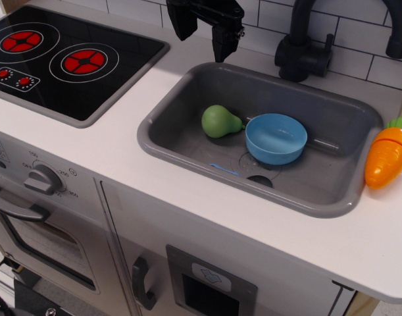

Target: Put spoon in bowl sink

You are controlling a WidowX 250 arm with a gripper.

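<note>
The grey sink (329, 113) is set in the white counter. On its floor lies the spoon (235, 174), with its thin blue handle pointing left and its dark scoop head (260, 181) near the front wall. The light-blue bowl (276, 138) stands upright and empty in the sink, just behind the spoon's head. My gripper (202, 36) hangs above the counter behind the sink's back-left corner. It is open and empty, well apart from the spoon and the bowl.
A green pear (220, 122) lies in the sink, touching the bowl's left side. A black faucet (304, 49) stands behind the sink. An orange carrot (387, 153) lies on the counter at the right. A black stove top (69, 59) is at the left.
</note>
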